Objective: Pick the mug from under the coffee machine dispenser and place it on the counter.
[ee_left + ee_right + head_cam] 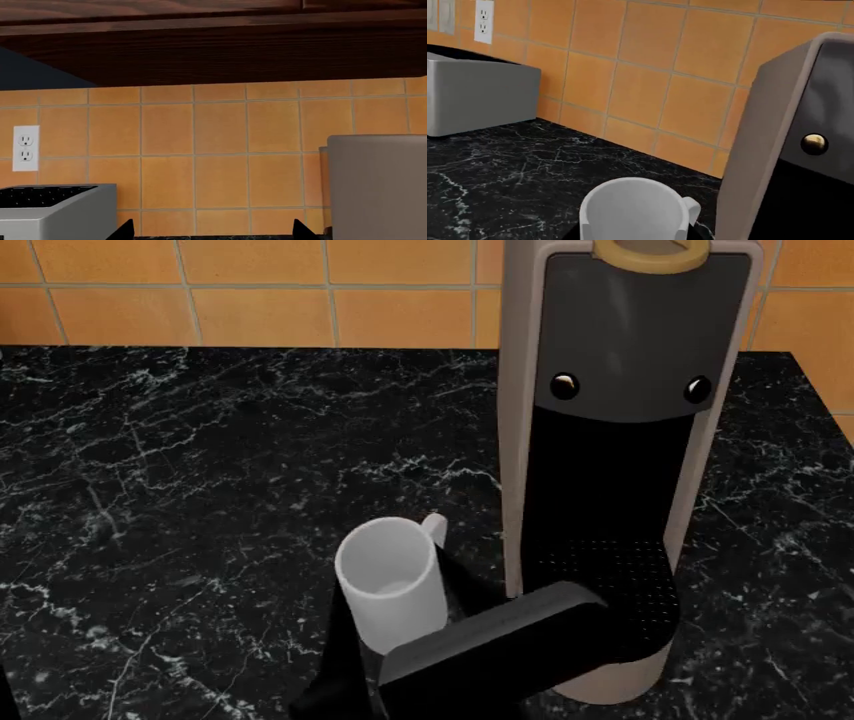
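A: The right gripper (400, 640) is sitting at the near edge of the head view, its dark fingers (344, 640) closing around the lower part of the mug (391, 580), so it is gripping the mug.

B: Where is the mug sitting in relation to the coffee machine dispenser (614, 440)?

A: It is standing upright just to the left of the machine, outside the black recess and off the perforated drip tray (621, 575). Its handle (435, 530) is pointing toward the far side, near the machine's left wall. I cannot tell whether its base is touching the counter (200, 490) or hanging just above it, since the gripper is hiding the bottom.

B: And the left gripper (210, 231)?

A: Only two dark fingertips (123, 231) are showing at the edge of the left wrist view, standing well apart with nothing between them, so it is spread wide and holding nothing.

B: What else is showing?

A: The right wrist view is looking over the mug's open rim, with a grey toaster (477, 95) far off to the left against the orange tiled wall (640, 85), and a white outlet (484, 20) above it. Dark wood cabinets (213, 45) are hanging over the wall in the left wrist view.
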Controlling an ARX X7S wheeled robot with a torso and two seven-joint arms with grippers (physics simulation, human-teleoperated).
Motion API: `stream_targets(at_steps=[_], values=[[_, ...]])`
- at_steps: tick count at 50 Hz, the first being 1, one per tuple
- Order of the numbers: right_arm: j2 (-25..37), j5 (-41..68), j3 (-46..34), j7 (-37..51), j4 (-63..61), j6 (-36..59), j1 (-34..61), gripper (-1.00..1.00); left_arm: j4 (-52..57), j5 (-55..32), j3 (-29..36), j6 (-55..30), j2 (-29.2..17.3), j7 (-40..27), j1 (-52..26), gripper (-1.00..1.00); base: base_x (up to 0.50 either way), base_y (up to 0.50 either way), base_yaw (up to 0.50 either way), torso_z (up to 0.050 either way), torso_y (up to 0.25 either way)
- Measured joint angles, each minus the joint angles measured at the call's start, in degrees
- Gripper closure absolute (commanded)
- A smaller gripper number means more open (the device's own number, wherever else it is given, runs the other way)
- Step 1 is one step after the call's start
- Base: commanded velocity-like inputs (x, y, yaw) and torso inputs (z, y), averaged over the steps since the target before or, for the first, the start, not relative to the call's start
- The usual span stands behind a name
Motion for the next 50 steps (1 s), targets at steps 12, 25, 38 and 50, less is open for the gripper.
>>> stream_targets(at_steps=[12,25,38,50], values=[[-0.66,-0.91,-1.36,-3.43,1.54,-2.23,-1.47,1.0,-0.02,0.06,-0.06,0.07,-0.08,0.04,0.13,-1.0,0.0,0.0,0.0,0.0,0.0],[-1.17,-1.88,-2.14,-6.28,4.51,-5.18,-3.62,1.0,-0.05,-0.01,-0.2,0.07,-0.13,0.07,0.15,-1.0,0.0,0.0,0.0,0.0,0.0],[-1.57,-2.96,-2.76,-8.55,8.24,-7.98,-5.95,1.0,0.01,-0.13,-0.34,-0.09,-0.14,0.04,0.13,-1.0,0.0,0.0,0.0,0.0,0.001],[-1.71,-3.68,-3.36,-9.56,10.07,-9.33,-7.58,1.0,0.09,-0.17,-0.38,-0.15,-0.29,0.0,0.12,-1.0,0.0,0.0,0.0,0.0,0.0]])
